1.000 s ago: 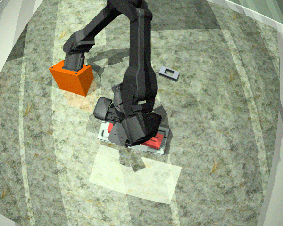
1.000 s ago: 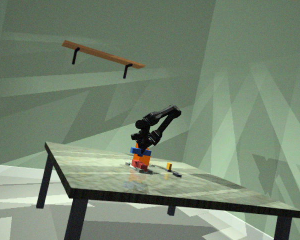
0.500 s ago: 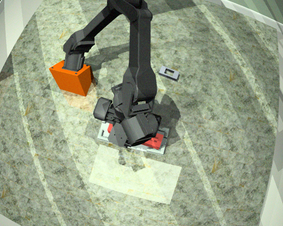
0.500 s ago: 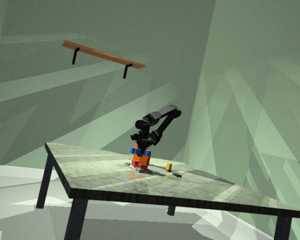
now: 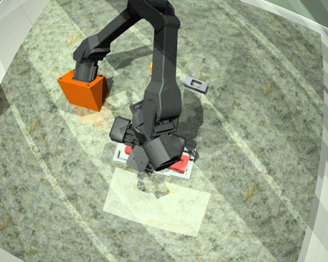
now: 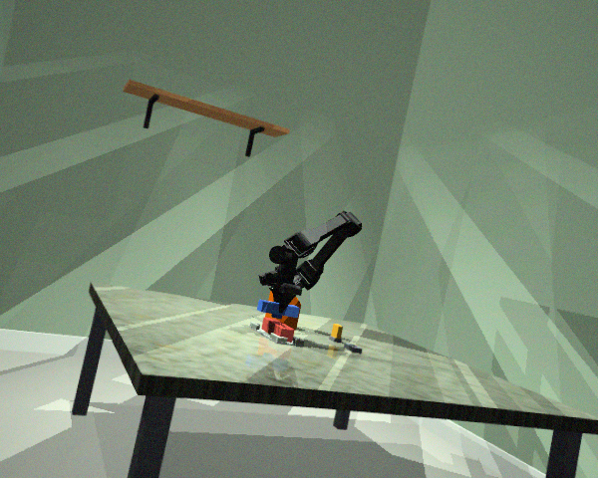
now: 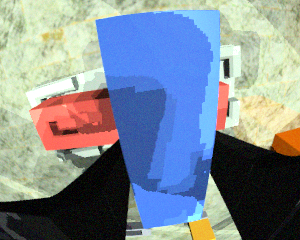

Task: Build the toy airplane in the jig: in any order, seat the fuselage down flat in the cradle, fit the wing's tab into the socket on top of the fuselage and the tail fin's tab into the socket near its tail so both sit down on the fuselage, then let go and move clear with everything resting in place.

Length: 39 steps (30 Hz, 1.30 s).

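Note:
The red fuselage (image 5: 178, 165) lies in the white jig cradle (image 5: 154, 162), mostly hidden by my arm in the overhead view. It also shows in the wrist view (image 7: 73, 120) and in the side view (image 6: 277, 328). My gripper (image 7: 162, 136) is shut on the blue wing (image 7: 165, 114), which hangs crosswise a little above the fuselage. The blue wing (image 6: 277, 307) shows above the fuselage in the side view. The yellow tail fin (image 6: 336, 331) stands upright on its grey stand to the right, and a bit of it shows in the wrist view (image 7: 202, 231).
The arm's orange base (image 5: 83, 90) stands behind the jig to the left. A grey frame with a slot (image 5: 196, 84) lies on the table behind the jig. A wooden shelf (image 6: 203, 109) hangs on the wall, far off.

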Available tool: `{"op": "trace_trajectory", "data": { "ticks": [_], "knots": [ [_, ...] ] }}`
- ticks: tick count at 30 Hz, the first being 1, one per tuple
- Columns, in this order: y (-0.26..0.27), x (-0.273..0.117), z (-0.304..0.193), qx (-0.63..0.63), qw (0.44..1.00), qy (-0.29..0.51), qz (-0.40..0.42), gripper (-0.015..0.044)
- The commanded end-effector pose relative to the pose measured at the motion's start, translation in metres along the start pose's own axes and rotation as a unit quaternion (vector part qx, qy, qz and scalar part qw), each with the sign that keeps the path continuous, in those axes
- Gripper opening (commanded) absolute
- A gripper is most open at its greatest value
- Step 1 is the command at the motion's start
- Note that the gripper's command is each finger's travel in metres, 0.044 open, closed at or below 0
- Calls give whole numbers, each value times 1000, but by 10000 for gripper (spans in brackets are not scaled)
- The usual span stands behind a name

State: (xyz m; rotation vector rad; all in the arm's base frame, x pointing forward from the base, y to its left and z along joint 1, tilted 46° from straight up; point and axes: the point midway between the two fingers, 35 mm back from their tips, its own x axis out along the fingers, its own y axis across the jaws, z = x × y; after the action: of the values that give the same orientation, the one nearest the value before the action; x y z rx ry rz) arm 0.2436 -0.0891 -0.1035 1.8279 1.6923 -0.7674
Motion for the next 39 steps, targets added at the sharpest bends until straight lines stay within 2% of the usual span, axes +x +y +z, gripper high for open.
{"op": "trace_trajectory", "data": {
  "ticks": [1, 12, 17, 22, 37, 39],
  "knots": [
    [-1, 8, -1, 4, 1000, 4, -1, 196],
    [-2, 18, -1, 4, 1000, 4, -1, 196],
    [-1, 16, -1, 1, 1000, 2, -2, 162],
    [-1, 16, -1, 1, 1000, 2, -2, 31],
    [-1, 16, -1, 1, 1000, 2, -2, 425],
    [-1, 16, -1, 1, 1000, 2, -2, 440]
  ]
}}
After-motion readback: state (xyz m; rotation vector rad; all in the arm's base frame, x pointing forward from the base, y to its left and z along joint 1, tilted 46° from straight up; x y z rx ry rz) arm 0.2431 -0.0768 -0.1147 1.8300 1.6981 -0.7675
